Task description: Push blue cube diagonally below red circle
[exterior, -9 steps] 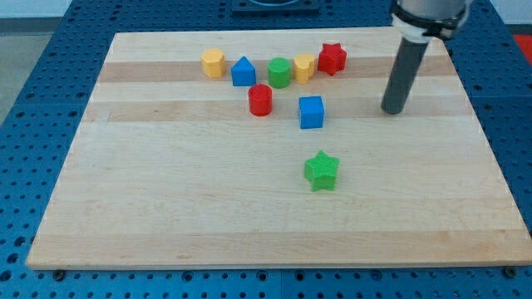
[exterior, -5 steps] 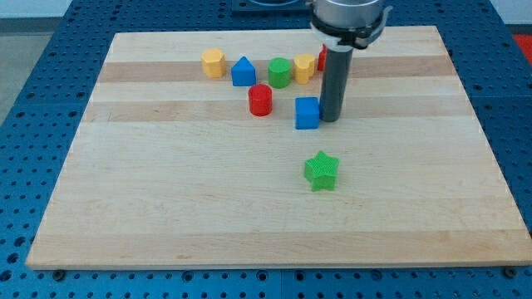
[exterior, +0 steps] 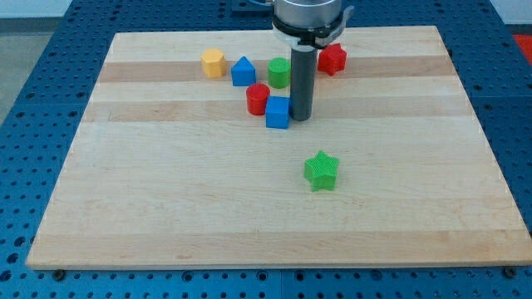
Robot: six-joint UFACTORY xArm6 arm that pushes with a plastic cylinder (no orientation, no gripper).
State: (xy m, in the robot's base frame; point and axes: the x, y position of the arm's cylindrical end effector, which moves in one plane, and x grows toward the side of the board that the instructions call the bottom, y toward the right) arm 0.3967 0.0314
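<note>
The blue cube (exterior: 278,112) sits on the wooden board, touching the lower right side of the red circle (exterior: 258,99). My tip (exterior: 300,119) rests against the cube's right side. The rod rises toward the view's top and hides the yellow block behind it.
A yellow block (exterior: 213,62), a blue house-shaped block (exterior: 243,71), a green cylinder (exterior: 278,72) and a red star (exterior: 332,58) line the board's top. A green star (exterior: 321,170) lies below the cube. The board (exterior: 166,208) ends in blue pegboard all round.
My tip swept from the view's right to the left, met the blue cube and pushed it left against the red circle, which shifted slightly left.
</note>
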